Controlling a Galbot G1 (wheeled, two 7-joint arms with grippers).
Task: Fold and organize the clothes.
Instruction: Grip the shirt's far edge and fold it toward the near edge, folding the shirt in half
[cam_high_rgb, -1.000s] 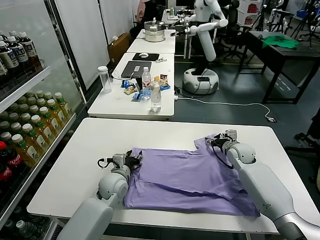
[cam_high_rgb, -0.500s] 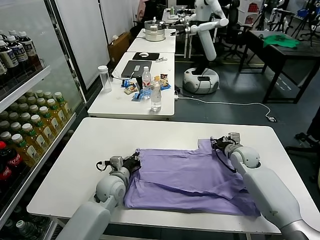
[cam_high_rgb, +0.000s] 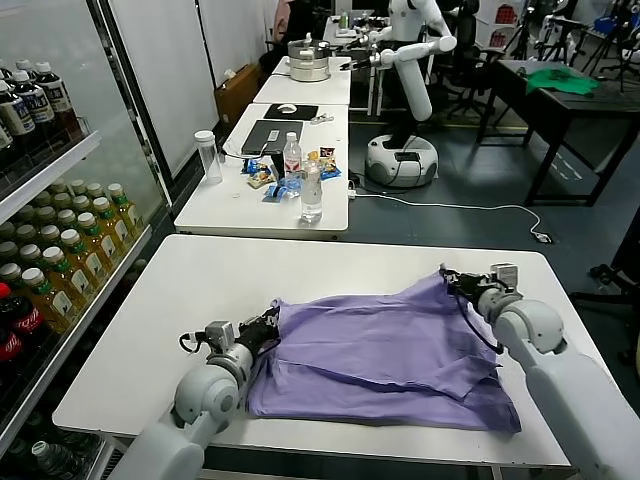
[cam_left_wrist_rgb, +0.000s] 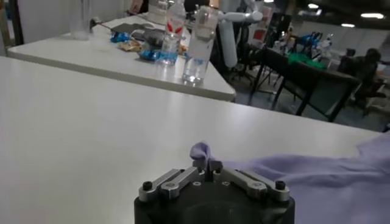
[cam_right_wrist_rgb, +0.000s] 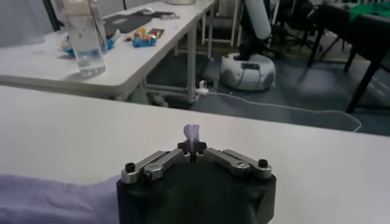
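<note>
Pinching lavender T-shirt (cam_high_rgb: 380, 345) — rumpled, far edge raised — left pincer (cam_high_rgb: 268, 325), right pincer (cam_high_rgb: 452, 280).

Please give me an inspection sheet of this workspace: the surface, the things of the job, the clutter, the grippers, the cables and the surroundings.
Surface: white table, bare apart from the shirt.
Job's things: lavender T-shirt lying partly folded, its far right corner raised off the table.
Clutter: nothing seen on the work table.
Grippers: left gripper with jaws shut on the shirt's left edge; right gripper with jaws shut on the far right corner, a tuft of cloth showing between them.
Cables: white cable on the floor behind the table.
Surroundings: drinks fridge on the left; second table with water bottles and snacks; another robot; green garment on a dark table.
</note>
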